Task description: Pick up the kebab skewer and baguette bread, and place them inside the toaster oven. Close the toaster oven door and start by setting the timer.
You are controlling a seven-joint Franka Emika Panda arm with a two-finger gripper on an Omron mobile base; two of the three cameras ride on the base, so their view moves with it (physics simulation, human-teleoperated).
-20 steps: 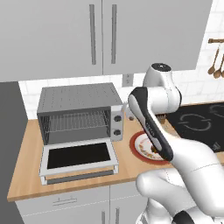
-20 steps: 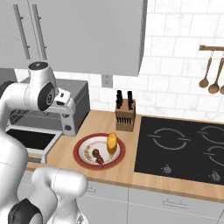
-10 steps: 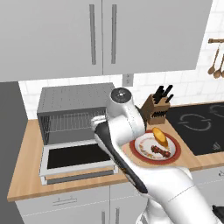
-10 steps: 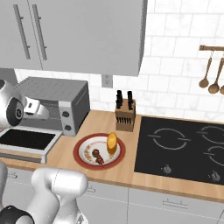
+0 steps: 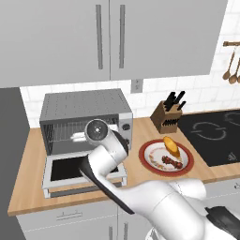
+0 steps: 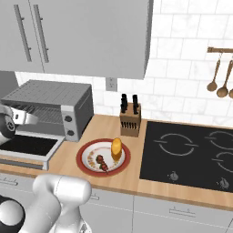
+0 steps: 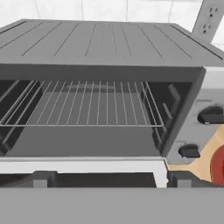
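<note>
The toaster oven (image 5: 85, 116) stands at the counter's left with its door (image 5: 84, 171) dropped open. The wire rack (image 7: 83, 105) inside is bare. My gripper (image 7: 111, 179) is open and holds nothing. It hovers just in front of the oven mouth, above the open door (image 7: 83, 166). Its hand (image 5: 96, 133) faces the cavity. The two knobs (image 7: 212, 114) sit on the right panel. The baguette bread (image 5: 171, 146) and the kebab skewer (image 5: 172, 162) lie on a red-rimmed plate (image 5: 149, 158) to the oven's right, also seen as baguette bread (image 6: 117, 148) and kebab skewer (image 6: 101, 161).
A knife block (image 5: 169, 115) stands behind the plate against the tiled wall. A black cooktop (image 6: 191, 154) covers the counter's right side. Wooden utensils (image 6: 217, 77) hang on the wall above it. Cabinets (image 5: 110, 37) hang over the oven.
The arm has swung left from above the plate to the front of the open oven. The gripper stays open and the food has not moved.
</note>
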